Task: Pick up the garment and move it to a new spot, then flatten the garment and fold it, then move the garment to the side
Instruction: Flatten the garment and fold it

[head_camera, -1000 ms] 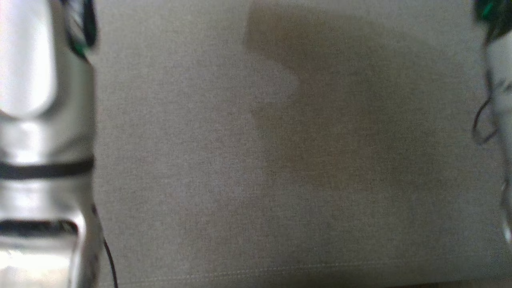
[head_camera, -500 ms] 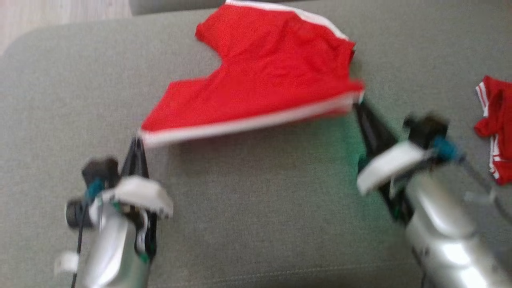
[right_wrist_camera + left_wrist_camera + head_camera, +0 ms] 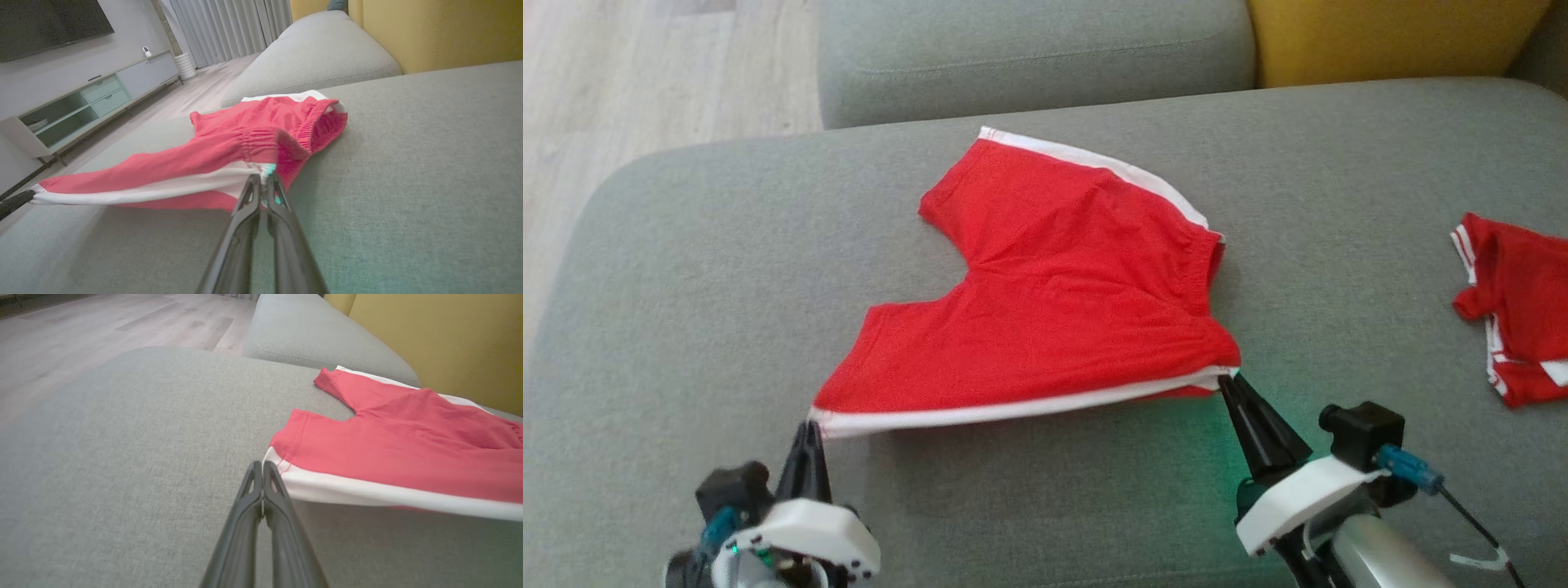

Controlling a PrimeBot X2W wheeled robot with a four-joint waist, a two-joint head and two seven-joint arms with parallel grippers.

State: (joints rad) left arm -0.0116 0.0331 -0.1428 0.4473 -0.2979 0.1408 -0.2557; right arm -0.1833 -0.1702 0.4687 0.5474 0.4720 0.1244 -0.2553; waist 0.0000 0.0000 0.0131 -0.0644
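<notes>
The garment is a pair of red shorts with white side stripes, spread over the grey sofa cushion. Its near white-striped edge is stretched in the air between my two grippers. My left gripper is shut on the leg-hem corner at the lower left. My right gripper is shut on the waistband corner at the lower right. The far part of the shorts rests on the cushion.
A second red and white garment lies crumpled at the cushion's right edge. Another grey cushion and a yellow cushion stand behind. Wooden floor lies beyond the left edge. A TV cabinet stands across the room.
The head camera has swung up from a close view of the cushion to the whole scene. Both grippers keep hold of the shorts' near edge, which has come much lower.
</notes>
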